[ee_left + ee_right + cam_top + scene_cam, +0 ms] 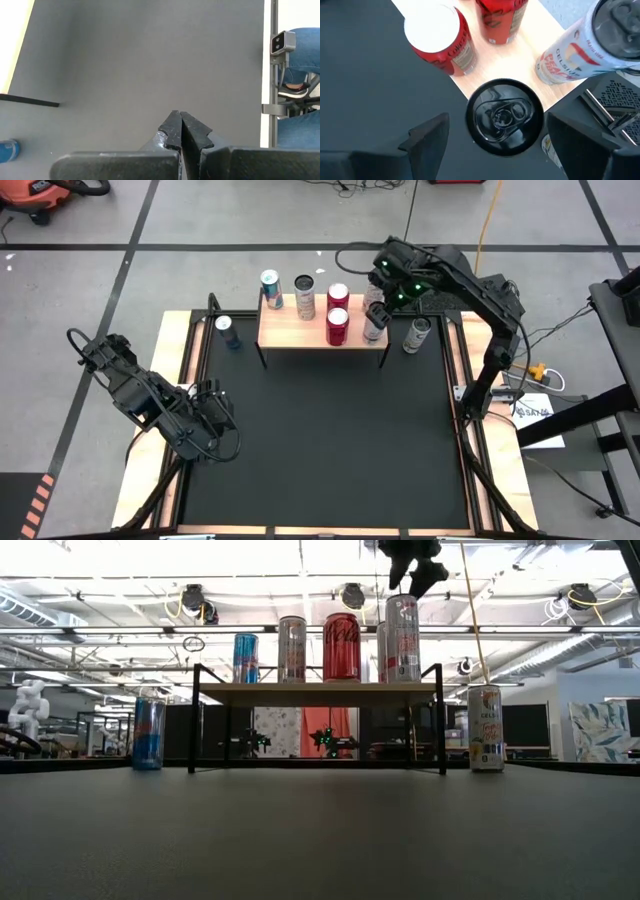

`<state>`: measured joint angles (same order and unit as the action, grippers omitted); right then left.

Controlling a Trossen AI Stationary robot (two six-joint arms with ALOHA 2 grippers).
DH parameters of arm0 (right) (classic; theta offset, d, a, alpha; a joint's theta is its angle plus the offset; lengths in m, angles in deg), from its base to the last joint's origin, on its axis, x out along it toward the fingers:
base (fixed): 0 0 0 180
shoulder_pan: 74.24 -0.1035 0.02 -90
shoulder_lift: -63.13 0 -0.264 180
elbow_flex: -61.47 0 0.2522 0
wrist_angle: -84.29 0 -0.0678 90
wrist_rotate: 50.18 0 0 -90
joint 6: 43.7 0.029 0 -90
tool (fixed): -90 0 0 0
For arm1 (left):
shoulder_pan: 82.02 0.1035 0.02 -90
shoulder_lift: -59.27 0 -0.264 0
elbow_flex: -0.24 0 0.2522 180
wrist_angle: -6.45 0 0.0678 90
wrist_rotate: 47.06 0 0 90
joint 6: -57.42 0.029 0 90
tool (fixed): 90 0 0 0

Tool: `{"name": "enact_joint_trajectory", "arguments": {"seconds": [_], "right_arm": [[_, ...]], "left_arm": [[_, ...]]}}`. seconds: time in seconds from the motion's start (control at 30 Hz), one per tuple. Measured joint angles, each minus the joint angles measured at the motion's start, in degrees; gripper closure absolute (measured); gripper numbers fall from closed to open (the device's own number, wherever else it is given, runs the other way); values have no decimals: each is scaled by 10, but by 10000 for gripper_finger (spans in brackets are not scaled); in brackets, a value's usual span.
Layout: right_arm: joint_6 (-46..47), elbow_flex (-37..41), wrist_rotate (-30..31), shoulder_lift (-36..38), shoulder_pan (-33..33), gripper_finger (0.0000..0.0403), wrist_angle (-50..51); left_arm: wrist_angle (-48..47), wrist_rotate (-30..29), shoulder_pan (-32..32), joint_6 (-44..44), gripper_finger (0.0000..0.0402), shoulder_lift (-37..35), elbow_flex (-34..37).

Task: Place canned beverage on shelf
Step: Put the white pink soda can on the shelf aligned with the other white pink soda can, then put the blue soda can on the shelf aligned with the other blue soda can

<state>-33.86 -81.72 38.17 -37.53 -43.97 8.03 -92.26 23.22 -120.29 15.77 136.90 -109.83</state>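
The shelf (300, 332) stands at the table's far middle on thin black legs. Several cans stand on its board: a blue-and-white one (271, 290), a silver one (304, 297), two red ones (338, 295) (337, 327), and a white Celsius can (580, 50). A black-topped can (504, 116) stands upright at the shelf's near right corner. My right gripper (502, 137) hangs open above it, one finger on either side, clear of its top (402, 598). My left gripper (181, 131) is shut and holds nothing, over the table's near left (215, 425).
A blue can (228, 332) stands on the black mat left of the shelf. A pale can (417, 335) stands on the mat to the shelf's right. The mat's middle and near part are bare. Wooden strips (175, 380) edge the table. A person's legs show beyond it.
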Motion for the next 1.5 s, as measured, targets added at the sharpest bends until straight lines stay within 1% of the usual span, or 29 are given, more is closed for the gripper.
{"name": "enact_joint_trajectory", "arguments": {"seconds": [0.17,0.33,0.5,0.63,0.73,0.8,0.97,1.13,1.27,1.37,1.43,1.5], "right_arm": [[15,-14,0,15,1,85,0],[32,-14,0,67,1,85,0],[90,-15,0,138,-3,85,0],[121,-15,5,176,-19,85,0],[124,-15,31,192,-39,85,0],[121,-15,40,196,-50,85,0],[120,-14,43,195,-66,85,0],[101,-14,46,185,-68,85,0],[92,-14,46,177,-68,85,0],[92,-14,46,176,-68,85,0],[91,-14,46,177,-68,85,0],[90,-14,46,179,-68,85,0]], "left_arm": [[0,0,0,0,402,0,0],[0,-1,0,0,402,0,0],[0,-38,0,1,402,0,0],[0,-57,0,1,402,0,0],[0,-74,0,2,402,0,0],[0,-84,0,24,402,0,0],[4,-86,0,106,402,0,0],[32,-87,0,105,402,0,0],[69,-104,0,105,402,0,0],[76,-108,0,105,402,0,0],[76,-126,1,92,402,0,0],[75,-166,4,72,402,0,0]]}}
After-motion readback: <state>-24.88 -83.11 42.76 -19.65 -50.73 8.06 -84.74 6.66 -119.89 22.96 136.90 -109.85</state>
